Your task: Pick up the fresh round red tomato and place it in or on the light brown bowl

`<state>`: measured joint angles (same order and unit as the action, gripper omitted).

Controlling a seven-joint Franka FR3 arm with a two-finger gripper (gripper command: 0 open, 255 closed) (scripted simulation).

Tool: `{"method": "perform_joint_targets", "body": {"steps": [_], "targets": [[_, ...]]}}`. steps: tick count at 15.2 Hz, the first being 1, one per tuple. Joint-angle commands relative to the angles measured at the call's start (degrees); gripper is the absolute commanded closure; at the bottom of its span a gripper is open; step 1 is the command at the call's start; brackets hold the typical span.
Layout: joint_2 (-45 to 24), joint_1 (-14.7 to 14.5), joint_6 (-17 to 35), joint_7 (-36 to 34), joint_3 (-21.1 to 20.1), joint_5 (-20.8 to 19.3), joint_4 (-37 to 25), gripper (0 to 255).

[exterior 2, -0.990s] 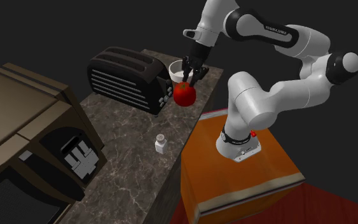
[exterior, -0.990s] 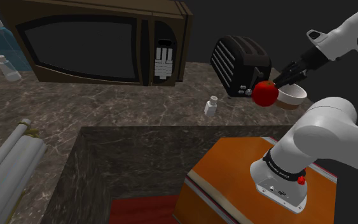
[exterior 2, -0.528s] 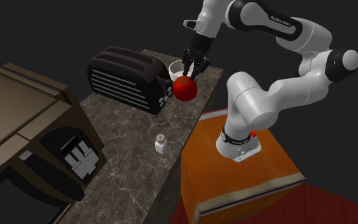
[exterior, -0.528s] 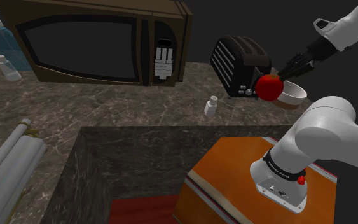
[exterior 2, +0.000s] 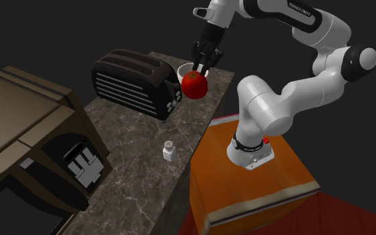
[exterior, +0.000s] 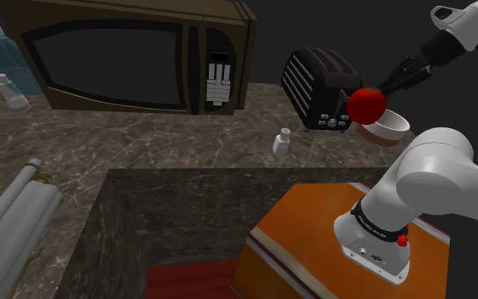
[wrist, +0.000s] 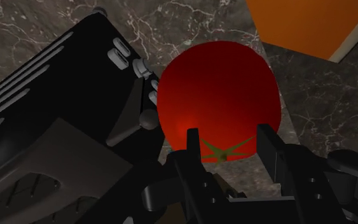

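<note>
The gripper [exterior: 383,88], clamped on the tomato [exterior: 368,104], has climbed over the last second. The tomato now hangs above the rim of the bowl [exterior: 391,128], just beside it. The lift looks done; it must still be carried over the bowl and released.

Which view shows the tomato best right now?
Wrist view: the tomato looms close, stem end clasped in the pincer. Shoulder and second exterior views show it small, held in the air beside the toaster.

We see a dark marbled countertop [exterior: 143,144]. On it stand a brown microwave [exterior: 101,55], a black toaster [exterior: 317,85], a small white shaker [exterior: 281,141] and a pale bowl [exterior: 391,127].
</note>
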<state>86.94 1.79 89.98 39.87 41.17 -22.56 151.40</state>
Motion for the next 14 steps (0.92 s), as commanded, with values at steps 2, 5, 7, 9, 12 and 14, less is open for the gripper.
{"method": "perform_joint_targets", "body": {"steps": [2, 5, 7, 9, 12, 14], "targets": [[-1.91, -1.13, -1.45, 1.94, 1.7, -1.18, -4.27, 255], [-4.36, -2.79, -3.3, 5.0, 4.56, -3.17, -10.14, 255], [-6.0, -4.16, -4.54, 7.0, 6.36, -4.35, -14.25, 255], [-7.64, -5.71, -5.81, 9.01, 8.09, -5.42, -18.53, 255], [-10.11, -8.39, -7.78, 12.04, 10.64, -6.86, -25.29, 255], [-11.77, -10.4, -9.15, 14.1, 12.34, -7.72, -30.05, 255]]}}
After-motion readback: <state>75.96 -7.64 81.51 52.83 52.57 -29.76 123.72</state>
